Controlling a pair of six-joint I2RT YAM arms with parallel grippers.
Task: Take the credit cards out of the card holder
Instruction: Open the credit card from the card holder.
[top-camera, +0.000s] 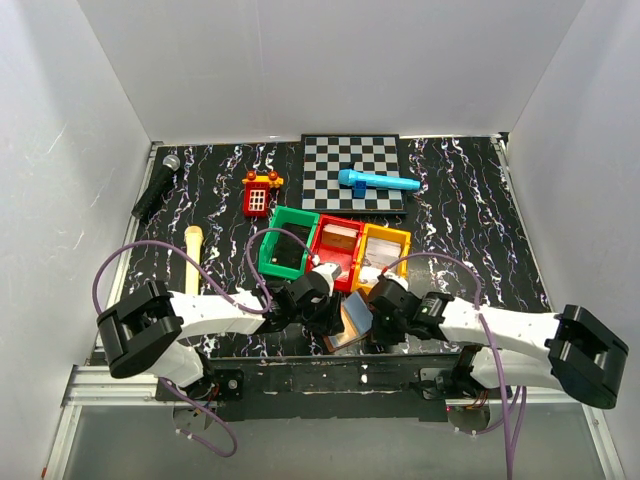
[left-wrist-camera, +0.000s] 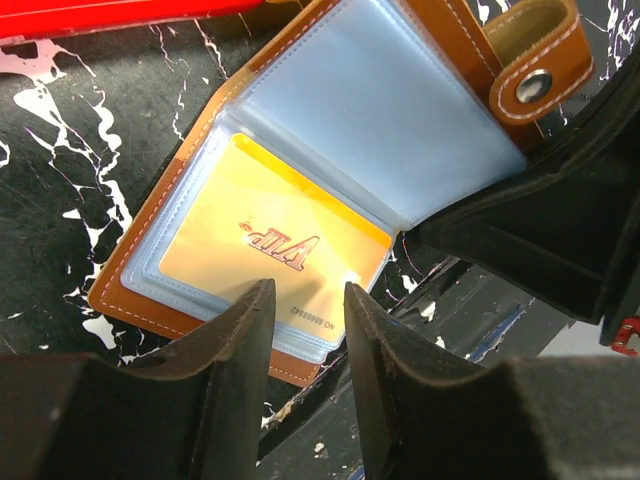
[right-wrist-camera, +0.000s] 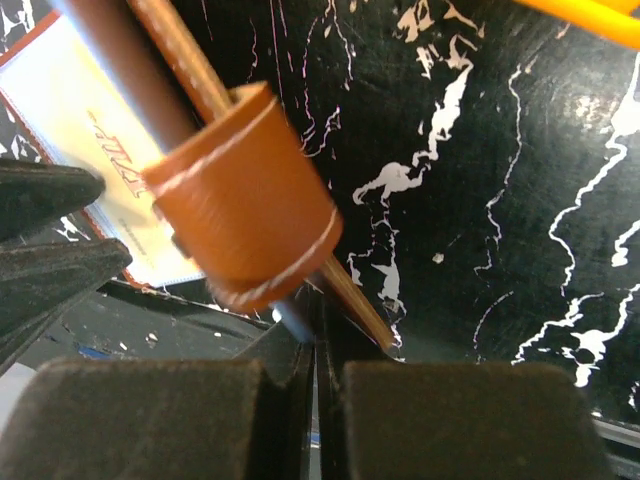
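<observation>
The brown card holder (top-camera: 352, 320) lies open near the table's front edge, between both grippers. In the left wrist view its pale blue pockets (left-wrist-camera: 390, 110) face up. A tan credit card (left-wrist-camera: 270, 230) with printed lettering sits in the lower pocket. My left gripper (left-wrist-camera: 307, 300) is open, its fingertips just over that card's near edge, with nothing between them. My right gripper (right-wrist-camera: 318, 320) is shut on the card holder's cover edge, beside the brown snap strap (right-wrist-camera: 240, 195), and holds that half tilted up. The card (right-wrist-camera: 90, 160) shows at the left of the right wrist view.
Green (top-camera: 288, 245), red (top-camera: 337, 245) and orange (top-camera: 385, 250) bins stand just behind the card holder. Further back are a chessboard (top-camera: 352, 172) with a blue tube (top-camera: 375, 181), a red toy (top-camera: 259, 193), a black microphone (top-camera: 157, 185) and a wooden stick (top-camera: 192, 255).
</observation>
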